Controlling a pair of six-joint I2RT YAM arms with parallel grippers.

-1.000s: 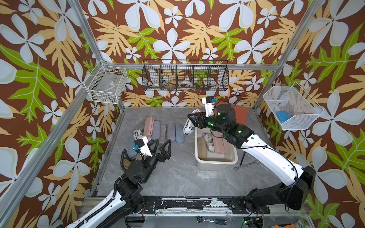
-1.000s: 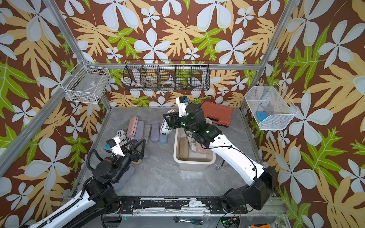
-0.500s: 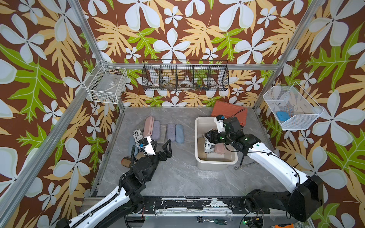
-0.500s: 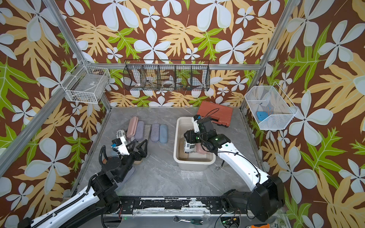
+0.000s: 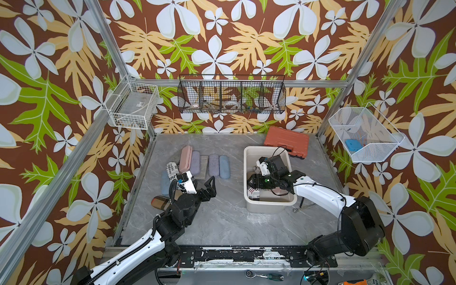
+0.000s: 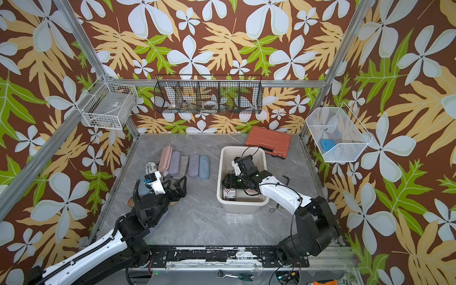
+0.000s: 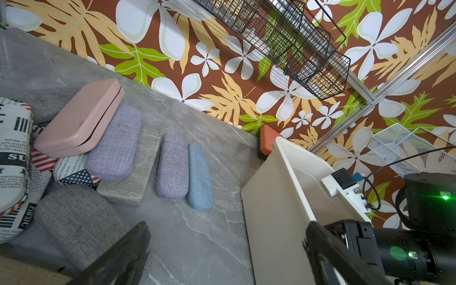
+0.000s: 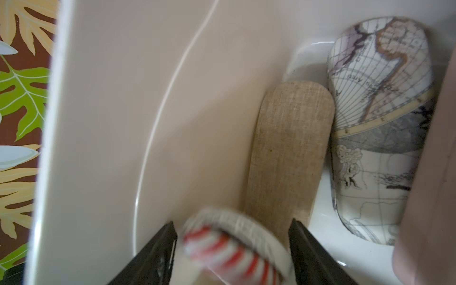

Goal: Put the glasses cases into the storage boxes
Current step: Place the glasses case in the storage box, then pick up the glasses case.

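Note:
The cream storage box (image 5: 269, 207) (image 6: 241, 207) stands right of centre in both top views. My right gripper (image 5: 254, 183) (image 8: 233, 227) is down inside it, jaws open. A blurred newspaper-print glasses case (image 8: 234, 246) (image 5: 254, 194) lies loose between them, a gap on each side. A tan woven case (image 8: 288, 153) and a map-print case (image 8: 377, 123) lie beside it. On the table sit a pink case (image 5: 185, 158) (image 7: 79, 118), two lavender cases (image 7: 113, 143) (image 7: 172, 167), a light blue case (image 5: 224, 166) (image 7: 199, 177), a grey case (image 7: 79, 222) and a newspaper-print case (image 5: 172, 170). My left gripper (image 5: 203, 185) (image 7: 228, 229) hovers open and empty near them.
An orange-red tool case (image 5: 286, 144) lies behind the box. A black wire basket (image 5: 232, 96) hangs on the back wall, a white one (image 5: 132, 106) at the left, a mesh one (image 5: 365, 133) at the right. Small metal tools (image 5: 302, 206) lie right of the box. A brown case (image 5: 160, 202) sits by my left arm.
My right gripper carried the newspaper-print case from the table's middle into the box, lowered, and opened its jaws. My left arm shifted slightly and stayed open.

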